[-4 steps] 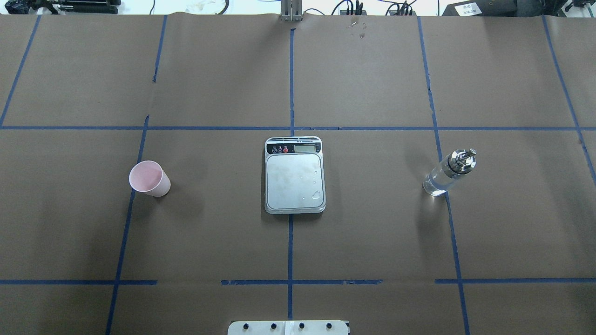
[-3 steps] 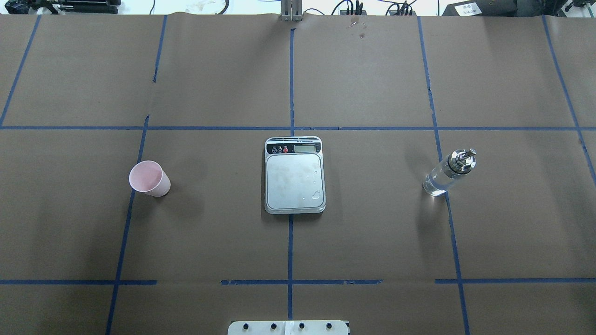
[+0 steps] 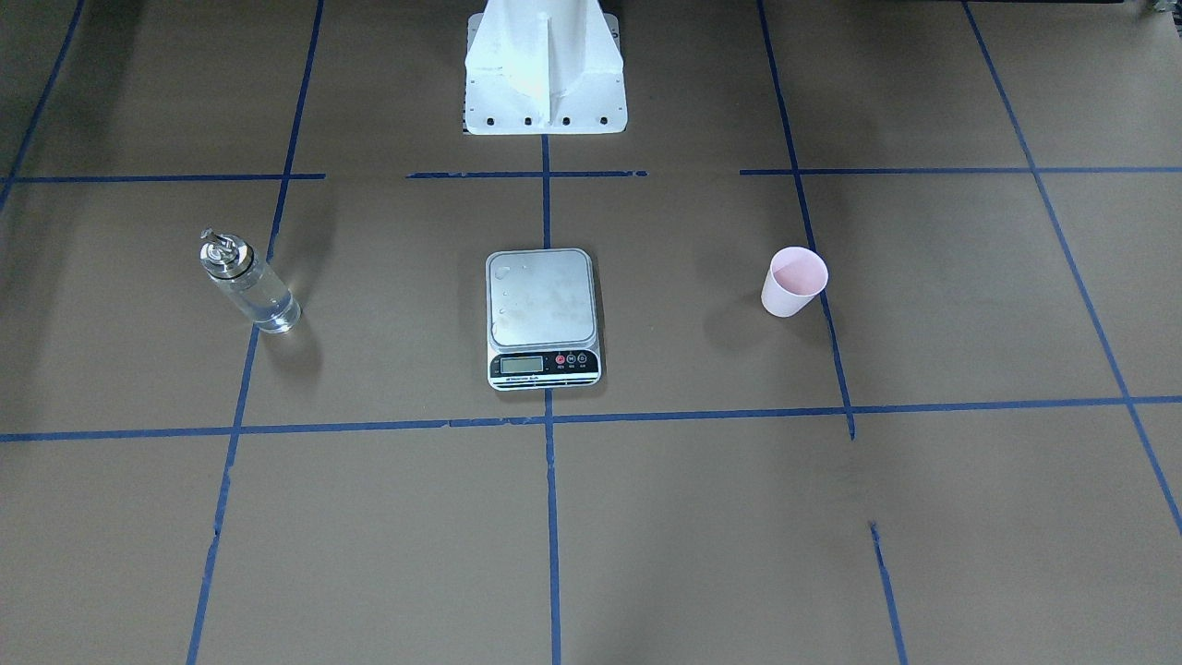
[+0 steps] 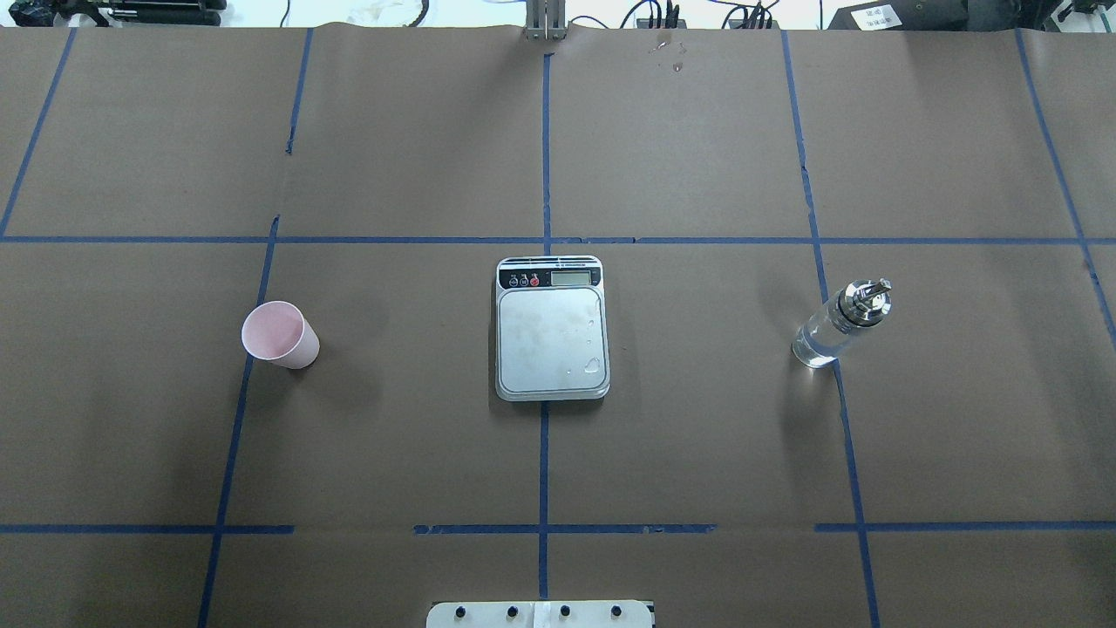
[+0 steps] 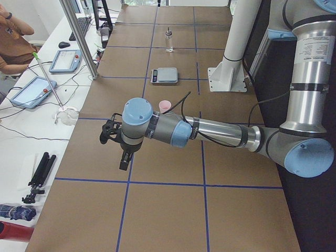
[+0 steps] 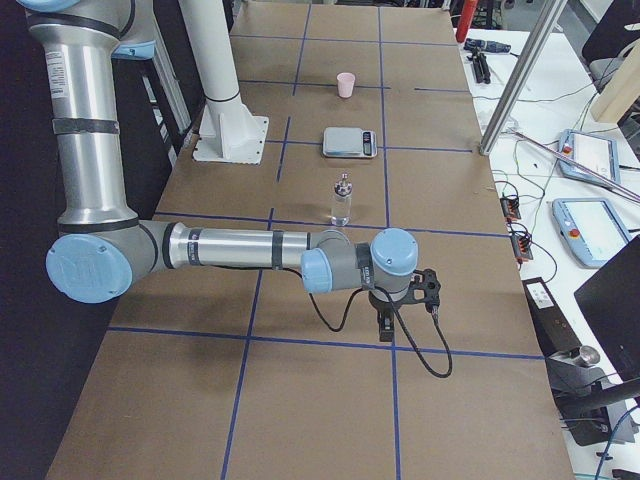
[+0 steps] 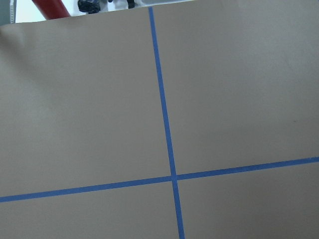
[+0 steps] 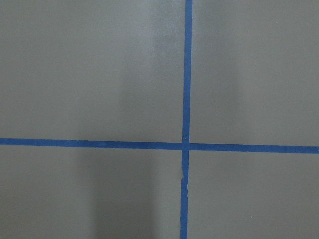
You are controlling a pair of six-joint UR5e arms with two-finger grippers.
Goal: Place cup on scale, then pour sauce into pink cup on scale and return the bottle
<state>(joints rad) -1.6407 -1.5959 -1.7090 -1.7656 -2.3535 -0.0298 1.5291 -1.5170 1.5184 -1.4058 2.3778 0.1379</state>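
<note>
The pale pink cup stands upright on the brown paper, left of the scale; it also shows in the front view. The scale lies at the table's middle, its steel platform bare but for a few water drops. The clear glass bottle with its metal spout stands upright to the right, clear sauce inside. My left gripper shows only in the exterior left view, far from the cup. My right gripper shows only in the exterior right view, short of the bottle. I cannot tell whether either is open or shut.
The white robot pedestal stands at the table's robot side. Blue tape lines grid the paper. The right wrist view shows only paper and tape. Tablets and cables lie on a side bench beyond the table's far edge.
</note>
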